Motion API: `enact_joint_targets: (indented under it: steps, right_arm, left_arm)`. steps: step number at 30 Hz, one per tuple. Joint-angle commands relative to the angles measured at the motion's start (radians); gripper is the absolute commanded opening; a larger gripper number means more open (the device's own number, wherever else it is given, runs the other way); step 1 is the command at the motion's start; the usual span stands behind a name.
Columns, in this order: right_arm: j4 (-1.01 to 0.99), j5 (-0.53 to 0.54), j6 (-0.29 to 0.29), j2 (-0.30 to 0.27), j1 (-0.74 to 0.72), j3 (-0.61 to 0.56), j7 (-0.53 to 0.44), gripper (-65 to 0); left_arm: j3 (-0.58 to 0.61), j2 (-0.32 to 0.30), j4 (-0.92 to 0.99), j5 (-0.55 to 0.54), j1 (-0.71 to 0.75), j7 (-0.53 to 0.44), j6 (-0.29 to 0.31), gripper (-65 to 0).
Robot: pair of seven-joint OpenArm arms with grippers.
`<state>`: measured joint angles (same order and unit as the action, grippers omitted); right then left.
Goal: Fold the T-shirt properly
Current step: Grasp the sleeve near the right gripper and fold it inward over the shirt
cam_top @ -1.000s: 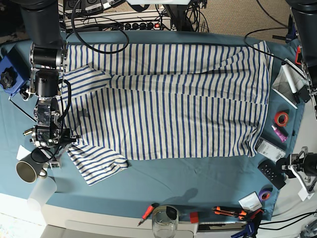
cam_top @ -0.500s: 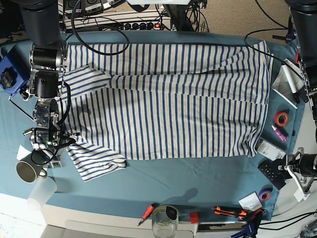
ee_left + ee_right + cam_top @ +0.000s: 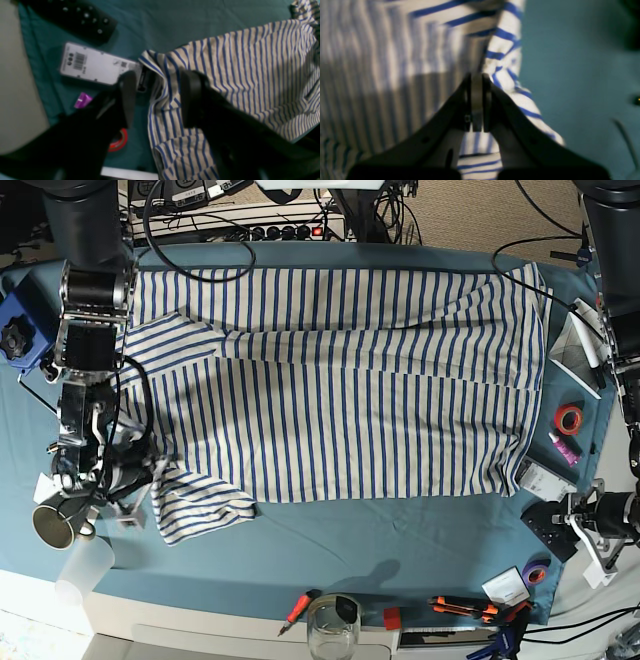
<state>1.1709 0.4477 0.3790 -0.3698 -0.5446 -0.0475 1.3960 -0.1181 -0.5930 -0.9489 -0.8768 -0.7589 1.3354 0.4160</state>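
Right gripper apparently pinches the T-shirt; left gripper gapes.

A table draped in a plain teal-blue cloth carries the large cream-white T-shirt with narrow blue stripes, which lies spread flat across most of it and reaches from the right gripper, closed at its lower sleeve, to the parted left gripper at its hem corner. Just beside the left gripper lie a white rectangular box with a barcode label, a black remote control with small buttons, a red roll of tape and a small purple tube. Close to the right gripper stand a dark metal mug and a translucent plastic cup, while a clear glass jar, a red-handled screwdriver and orange-handled pliers lie along the near edge, well apart from both grippers.
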Motion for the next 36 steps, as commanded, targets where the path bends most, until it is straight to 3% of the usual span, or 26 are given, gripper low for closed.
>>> enact_joint_targets:
  steps: [1,5,12,19,26,31,36]
  right_arm:
    - [0.026,0.04,0.011,-0.019,-0.022,0.013,-0.003,-65.0]
    - [0.1,0.152,0.072,-0.044,0.033,0.047,0.0,-65.0]
    - [0.241,0.284,0.121,-0.128,0.205,0.119,0.0,-65.0]
    - [0.394,0.538,0.222,-0.196,0.407,0.254,0.0,-65.0]
    - [0.413,0.546,0.253,-0.193,0.454,0.372,0.0,-65.0]
    - [0.413,0.563,0.252,-0.193,0.453,0.403,0.0,-44.9]
    - [0.438,0.644,0.246,-0.192,0.436,0.445,0.0,-44.4]
  left_arm:
    - [-0.005,-0.011,-0.015,-0.018,-0.03,-0.008,0.001,-38.2]
    - [-0.005,0.013,-0.015,-0.018,-0.029,-0.008,0.002,-38.2]
    - [-0.005,0.043,-0.015,-0.015,-0.003,-0.028,0.002,-38.2]
    - [-0.005,0.083,-0.015,-0.01,0.014,-0.027,0.003,-38.2]
    - [-0.005,0.093,-0.015,0.005,0.014,-0.008,0.004,-38.2]
    - [-0.005,0.069,-0.015,0.009,0.014,0.003,0.003,-38.2]
    - [-0.005,0.055,-0.015,0.009,0.014,0.004,0.004,-38.2]
